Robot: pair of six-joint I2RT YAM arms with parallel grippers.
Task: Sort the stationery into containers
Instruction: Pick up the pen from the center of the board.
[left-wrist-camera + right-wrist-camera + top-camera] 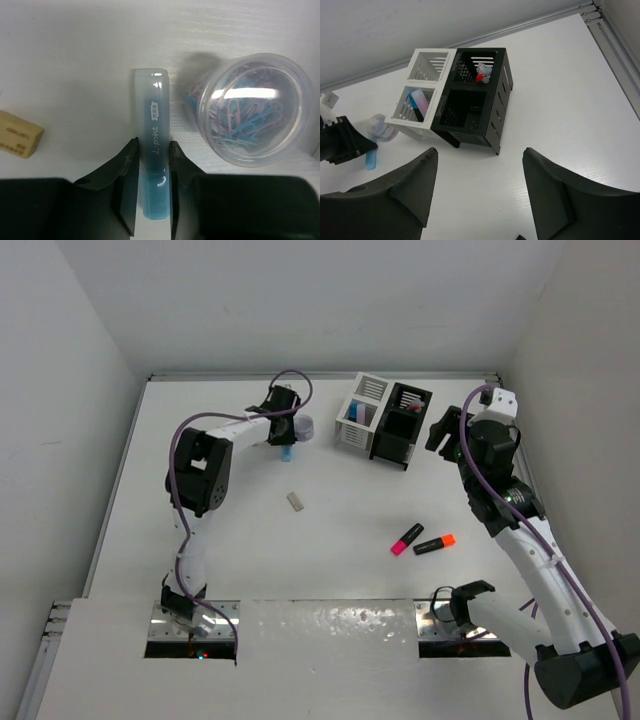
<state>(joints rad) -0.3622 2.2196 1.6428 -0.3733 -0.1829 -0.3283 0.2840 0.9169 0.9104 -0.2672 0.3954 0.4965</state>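
Blue stick (154, 120), one piece of the stationery, lies flat on the table (340, 570) in its far left part. The left gripper (153, 145) is drawn in narrow on it, with a finger (127, 170) against each long side near the stick's middle. The left arm (200, 465) rises from its base, folds at a raised elbow and stretches toward the far edge, its wrist turned down over the stick. The stick's long axis runs in line with the fingers and, as far as the top view shows, roughly near to far across the table. Its paler capped end points away from the wrist camera, and the deeper blue end sticks out from under the gripper body. A clear round tub of paper clips (250, 110) stands just beside the stick with only a thin strip of table between them. In the wrist view the beige eraser (17, 134) lies apart on the other side. The far edge and the back wall (330, 310) are close behind the gripper. Bare table separates the tub from the white bin (360, 412), which is joined to the black bin (403, 425). Toward the near side the table is wide, with a pink highlighter (407, 538) and an orange highlighter (434, 544) well off to the right. The right gripper (480, 152) hangs in the air near the black bin, its jaws spread wide and holding nothing.
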